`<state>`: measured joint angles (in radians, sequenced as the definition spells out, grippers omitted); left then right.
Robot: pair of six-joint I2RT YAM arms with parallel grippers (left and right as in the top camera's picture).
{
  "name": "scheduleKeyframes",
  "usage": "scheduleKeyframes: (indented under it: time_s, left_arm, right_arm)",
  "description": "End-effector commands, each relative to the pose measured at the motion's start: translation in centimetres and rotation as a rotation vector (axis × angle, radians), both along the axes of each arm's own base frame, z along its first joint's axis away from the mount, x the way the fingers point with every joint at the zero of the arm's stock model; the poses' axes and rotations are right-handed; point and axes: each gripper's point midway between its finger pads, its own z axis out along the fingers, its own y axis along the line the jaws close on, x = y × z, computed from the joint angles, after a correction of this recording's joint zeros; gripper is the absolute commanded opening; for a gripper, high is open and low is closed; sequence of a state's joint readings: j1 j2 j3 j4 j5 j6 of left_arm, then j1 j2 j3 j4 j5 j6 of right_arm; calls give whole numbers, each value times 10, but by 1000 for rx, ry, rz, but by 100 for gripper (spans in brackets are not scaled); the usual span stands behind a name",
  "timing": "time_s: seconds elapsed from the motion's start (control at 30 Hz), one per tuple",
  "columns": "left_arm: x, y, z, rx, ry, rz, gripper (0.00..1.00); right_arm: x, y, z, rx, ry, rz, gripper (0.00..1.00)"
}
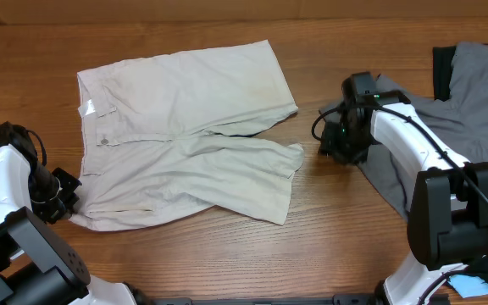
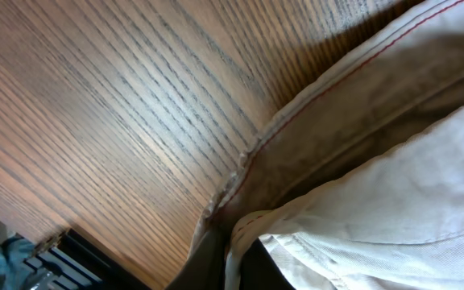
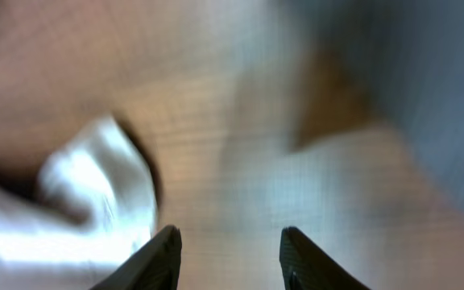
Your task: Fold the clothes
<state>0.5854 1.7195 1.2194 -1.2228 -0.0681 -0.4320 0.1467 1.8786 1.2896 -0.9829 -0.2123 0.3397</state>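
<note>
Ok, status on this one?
Left claw shut on shorts, waistband corner. Right claw open, empty, near leg hem. Shorts spread flat, unfolded. Grey garment off right, apart from shorts.

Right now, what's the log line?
shorts: spread, unfolded | left gripper: at shorts corner, grip unclear | right gripper: open, empty
</note>
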Motion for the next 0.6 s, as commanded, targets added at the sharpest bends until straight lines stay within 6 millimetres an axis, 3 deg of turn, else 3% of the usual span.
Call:
scheduleKeyframes:
  time_s: [0.0,0.17,0.33,0.4,0.5,0.57]
  left_arm:
    - [2,7,5,26,-14,25,11]
    - [4,7,4,27,-20,25,11]
    - [3,7,5,26,-18,25,11]
    - [3,7,5,26,-18,25,11]
    - [2,6,5,24,-16,25,12]
    - [2,6,5,24,-15,24,12]
  right_arm:
    - [-36,28,11,154,122,101,44]
    - [-87,59,8,255,248,267,45]
    - [-122,93,-9,244,272,411,49]
    - [-131,104,-18,234,268,430,52]
    - [-128,109,-31,201,239,395,52]
    - [-119,106,-40,163,201,356,41]
